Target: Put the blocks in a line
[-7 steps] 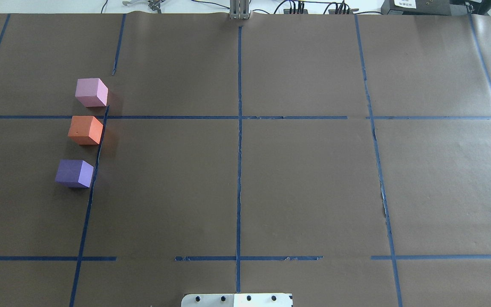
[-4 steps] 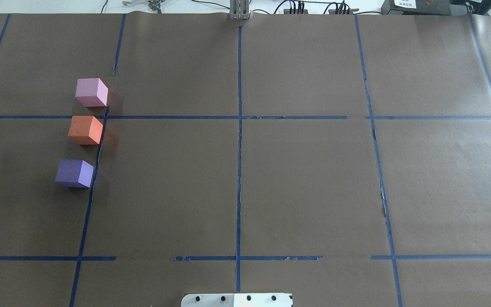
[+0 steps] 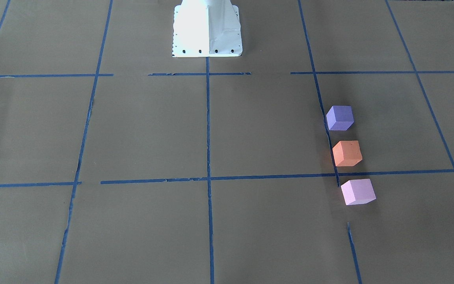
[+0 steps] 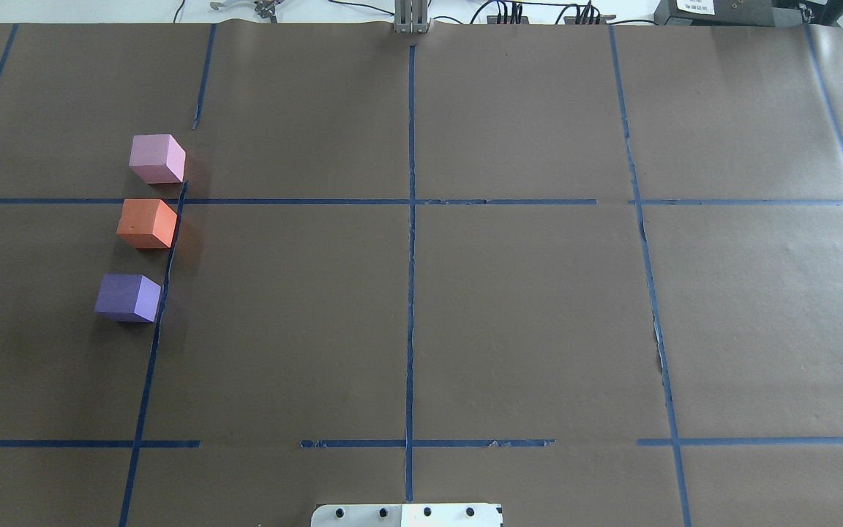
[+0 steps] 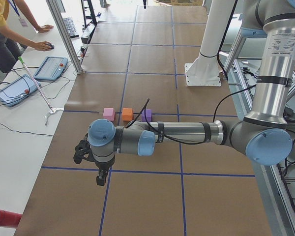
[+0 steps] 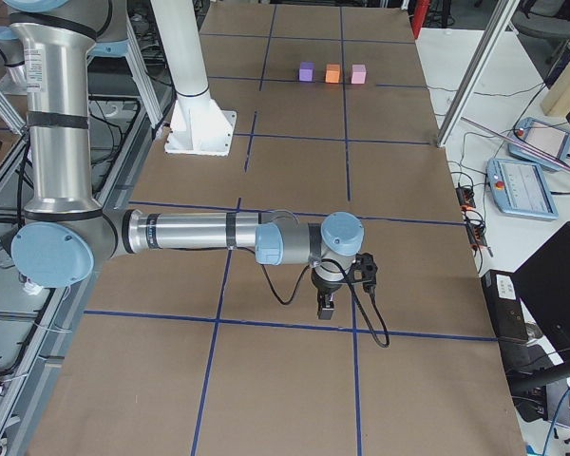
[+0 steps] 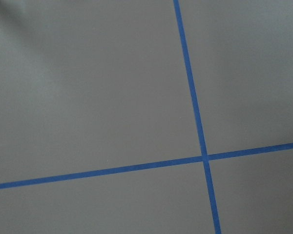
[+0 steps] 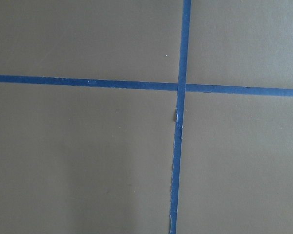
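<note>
Three cubes stand in a line with small gaps on the brown paper, on my left side: the pink block (image 4: 156, 158) farthest from me, the orange block (image 4: 146, 223) in the middle, the purple block (image 4: 127, 297) nearest. In the front-facing view they read purple (image 3: 339, 117), orange (image 3: 347, 153), pink (image 3: 358, 191). My left gripper (image 5: 102, 179) shows only in the exterior left view, well away from the blocks; it is open. My right gripper (image 6: 325, 309) shows only in the exterior right view, far from the blocks (image 6: 332, 72); it is also open.
Blue tape lines (image 4: 410, 219) divide the paper into a grid. My white base (image 3: 207, 31) stands at the table's near middle edge. An operator (image 5: 5, 34) and teach pendants (image 5: 51, 68) are beside the table's far edge.
</note>
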`<move>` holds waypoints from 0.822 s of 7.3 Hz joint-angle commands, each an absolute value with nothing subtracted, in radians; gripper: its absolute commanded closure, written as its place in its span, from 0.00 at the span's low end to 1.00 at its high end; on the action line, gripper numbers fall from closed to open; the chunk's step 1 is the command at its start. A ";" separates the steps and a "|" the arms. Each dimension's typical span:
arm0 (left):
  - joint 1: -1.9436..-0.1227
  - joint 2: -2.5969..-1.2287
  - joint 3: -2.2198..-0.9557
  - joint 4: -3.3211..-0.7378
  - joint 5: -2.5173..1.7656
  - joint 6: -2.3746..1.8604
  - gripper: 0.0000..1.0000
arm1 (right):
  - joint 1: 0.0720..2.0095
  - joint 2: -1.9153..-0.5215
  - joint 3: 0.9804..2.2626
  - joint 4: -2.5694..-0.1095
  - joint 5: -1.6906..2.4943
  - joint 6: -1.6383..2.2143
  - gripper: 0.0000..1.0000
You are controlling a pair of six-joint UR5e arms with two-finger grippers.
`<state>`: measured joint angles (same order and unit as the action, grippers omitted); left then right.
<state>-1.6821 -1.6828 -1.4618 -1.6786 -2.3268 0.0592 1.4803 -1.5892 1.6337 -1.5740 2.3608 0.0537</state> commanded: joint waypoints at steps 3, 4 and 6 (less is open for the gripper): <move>-1.677 -1.712 -1.497 -1.520 -2.336 -0.002 0.00 | 1.480 -1.589 1.634 -1.574 2.361 0.054 0.00; -1.677 -1.712 -1.496 -1.520 -2.336 -0.011 0.00 | 1.480 -1.589 1.634 -1.575 2.361 0.055 0.00; -1.677 -1.710 -1.496 -1.526 -2.338 -0.034 0.00 | 1.480 -1.589 1.634 -1.574 2.361 0.054 0.00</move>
